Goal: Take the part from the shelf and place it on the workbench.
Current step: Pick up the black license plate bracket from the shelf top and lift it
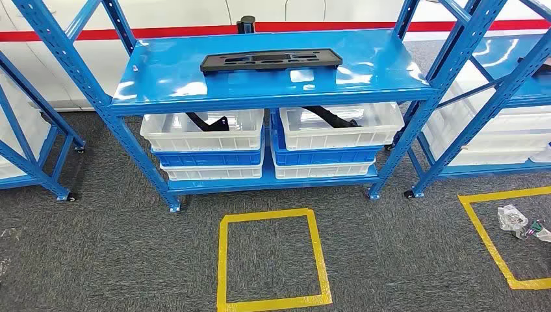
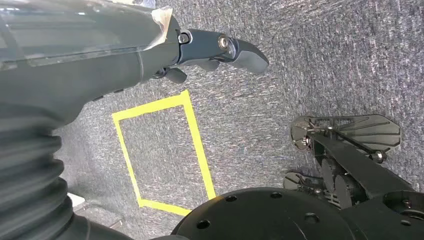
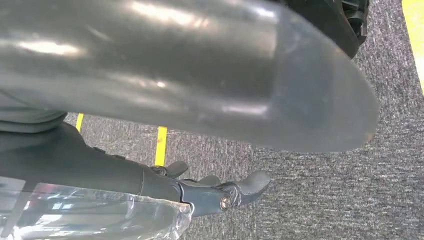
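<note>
Grey carpet (image 1: 130, 260) covers the floor, marked with a yellow tape square (image 1: 273, 260) in front of a blue shelf (image 1: 162, 97). The black part (image 1: 269, 61) lies flat on the shelf's top board, above white bins (image 1: 201, 130) stacked on blue ones. The wrist views look down at the carpet: the left hand (image 2: 220, 50) and right hand (image 3: 220, 192) both hang with fingers loosely apart, holding nothing.

A workshop or parts store: blue perforated-steel shelving racks on castors (image 1: 260, 97), stacked white and blue plastic crates (image 1: 205, 146), yellow floor-tape squares on grey carpet (image 1: 273, 260).
</note>
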Motion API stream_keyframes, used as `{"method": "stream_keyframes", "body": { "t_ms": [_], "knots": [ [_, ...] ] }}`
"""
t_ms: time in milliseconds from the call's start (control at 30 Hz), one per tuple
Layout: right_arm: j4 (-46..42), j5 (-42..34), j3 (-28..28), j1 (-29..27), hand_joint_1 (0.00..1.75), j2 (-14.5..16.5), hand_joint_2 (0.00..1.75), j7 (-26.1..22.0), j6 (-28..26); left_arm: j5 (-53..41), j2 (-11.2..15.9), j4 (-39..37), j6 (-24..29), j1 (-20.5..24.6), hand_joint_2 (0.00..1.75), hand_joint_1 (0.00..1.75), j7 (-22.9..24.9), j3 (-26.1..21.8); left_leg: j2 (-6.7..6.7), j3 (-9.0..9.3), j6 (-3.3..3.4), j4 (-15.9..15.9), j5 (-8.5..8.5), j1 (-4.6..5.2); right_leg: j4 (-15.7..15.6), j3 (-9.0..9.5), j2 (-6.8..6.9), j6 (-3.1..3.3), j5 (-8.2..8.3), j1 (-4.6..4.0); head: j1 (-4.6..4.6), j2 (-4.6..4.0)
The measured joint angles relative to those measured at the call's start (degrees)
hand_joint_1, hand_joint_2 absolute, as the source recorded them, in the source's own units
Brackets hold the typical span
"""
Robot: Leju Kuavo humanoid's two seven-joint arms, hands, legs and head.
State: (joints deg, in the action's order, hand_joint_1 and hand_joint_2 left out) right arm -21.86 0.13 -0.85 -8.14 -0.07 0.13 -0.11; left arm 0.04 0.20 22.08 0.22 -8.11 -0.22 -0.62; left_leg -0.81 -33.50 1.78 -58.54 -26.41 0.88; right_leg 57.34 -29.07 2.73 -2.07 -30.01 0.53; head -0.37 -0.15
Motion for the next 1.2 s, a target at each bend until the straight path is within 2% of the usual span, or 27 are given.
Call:
{"method": "stream_keyframes", "body": {
  "t_ms": [33, 67, 133, 267, 300, 400, 433, 833, 1200],
  "knots": [
    [0.0, 0.0, 0.0, 0.0, 0.00, 0.0, 0.58, 0.0, 0.0, 0.0, 0.0, 0.0, 0.0, 0.0, 1.75, 0.00, 0.0, 0.0, 0.00, 0.00, 0.00, 0.0, 0.00, 0.00, 0.0, 0.00, 0.00, 0.00, 0.00, 0.00, 0.00, 0.00],
    [0.0, 0.0, 0.0, 0.0, 0.00, 0.0, 0.87, 0.0, 0.0, 0.0, 0.0, 0.0, 0.0, 0.0, 1.75, 0.00, 0.0, 0.0, 0.00, 0.00, 0.00, 0.0, 0.00, 0.00, 0.0, 0.00, 0.00, 0.00, 0.00, 0.00, 0.00, 0.00],
    [0.0, 0.0, 0.0, 0.0, 0.00, 0.0, 1.75, 0.0, 0.0, 0.0, 0.0, 0.0, 0.0, 0.0, 1.75, 0.00, 0.0, 0.0, 0.00, 0.00, 0.00, 0.0, 0.00, 0.00, 0.0, 0.00, 0.00, 0.00, 0.00, 0.00, 0.00, 0.00],
    [0.0, 0.7, 0.2, 0.1, 0.00, 0.0, 1.75, 0.0, 0.0, -0.7, -0.1, 0.0, 0.2, 0.1, 1.75, 0.00, 0.0, -0.7, 0.00, 0.00, 0.00, 0.0, 0.00, 0.00, 0.0, 0.00, 0.00, 0.00, 0.00, 0.00, -0.01, 0.00],
    [0.0, 1.3, 0.4, 0.2, 0.00, 0.1, 1.31, 0.0, 0.0, -1.5, -0.2, 0.0, 0.5, 0.2, 1.75, 0.00, 0.0, -1.5, 0.00, 0.00, 0.00, 0.0, 0.00, 0.00, 0.0, 0.00, 0.00, 0.00, 0.00, 0.00, -0.01, 0.00],
    [0.0, 4.1, 1.5, 0.7, 0.00, 0.3, 0.00, 0.1, -0.3, -4.7, -0.6, 0.0, 1.6, 0.6, 0.44, 0.00, 0.0, -4.4, 0.00, 0.00, 0.00, 0.0, 0.00, 0.00, 0.0, 0.00, 0.00, 0.00, 0.00, 0.00, -0.01, 0.00],
    [0.0, 5.1, 2.0, 0.9, 0.00, 0.4, 0.00, 0.1, -0.4, -5.9, -0.7, 0.0, 2.1, 0.8, 0.00, 0.00, 0.0, -5.4, 0.00, 0.01, 0.00, 0.0, 0.00, 0.00, 0.0, 0.00, 0.00, 0.00, 0.00, 0.00, -0.01, 0.00],
    [1.1, 13.3, 12.1, 3.4, 0.00, 1.5, 0.00, -0.3, -3.8, -21.2, -2.7, -1.6, 7.3, 3.5, 0.00, 0.00, -0.7, -20.5, 0.00, 0.00, 0.00, 0.0, 0.00, 0.00, 0.0, -0.01, 0.00, 0.00, 0.00, 0.00, -0.01, 0.00],
    [2.5, 12.3, 27.6, 6.0, 0.00, 1.9, 0.00, -4.6, -3.1, -31.7, -4.7, -3.7, 9.8, 6.1, 0.00, 0.00, -2.0, -34.8, 0.00, 0.00, 0.00, 0.0, 0.00, 0.02, 0.0, 0.00, 0.00, -0.01, 0.01, 0.02, -0.01, 0.00]
  ]
}}
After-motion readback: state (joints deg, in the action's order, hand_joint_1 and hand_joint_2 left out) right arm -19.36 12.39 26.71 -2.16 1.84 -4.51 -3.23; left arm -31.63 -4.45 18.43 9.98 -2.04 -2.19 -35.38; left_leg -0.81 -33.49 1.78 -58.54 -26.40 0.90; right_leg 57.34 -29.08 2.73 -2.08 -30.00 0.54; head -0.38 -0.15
